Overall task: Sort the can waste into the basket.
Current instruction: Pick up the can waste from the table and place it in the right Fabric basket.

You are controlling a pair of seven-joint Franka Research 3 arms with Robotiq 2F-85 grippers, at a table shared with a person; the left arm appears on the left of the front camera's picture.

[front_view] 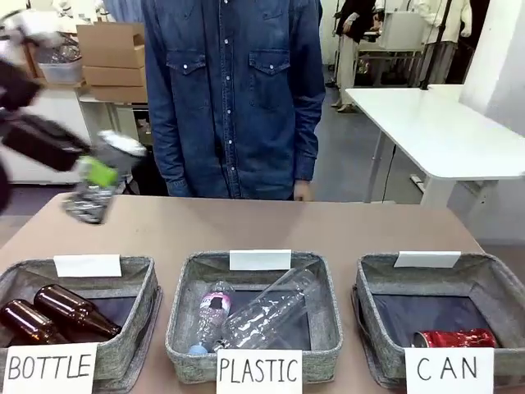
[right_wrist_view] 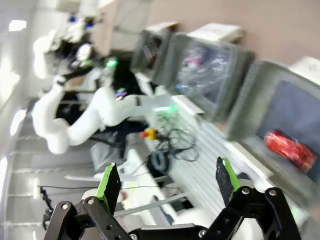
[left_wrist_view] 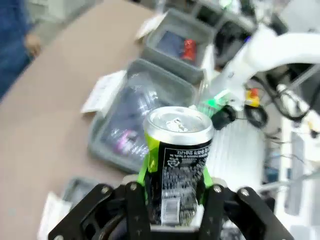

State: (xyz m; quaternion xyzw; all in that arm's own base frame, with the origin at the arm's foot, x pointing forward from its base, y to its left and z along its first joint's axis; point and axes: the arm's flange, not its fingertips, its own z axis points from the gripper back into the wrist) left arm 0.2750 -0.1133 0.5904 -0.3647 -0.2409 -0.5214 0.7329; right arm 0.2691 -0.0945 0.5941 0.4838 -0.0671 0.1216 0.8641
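Black-silver can stands upright between the green pads of the left gripper, clamped firmly. Right gripper gapes wide, holding nothing; red can lies in the basket beyond it.

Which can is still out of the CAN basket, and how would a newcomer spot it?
Start at the three grey baskets along the table's near edge, then look up past the BOTTLE basket to the left gripper, raised over the table's left side. The black-silver can sits clamped between its green pads. The red can, unlike it, already lies in the CAN basket.
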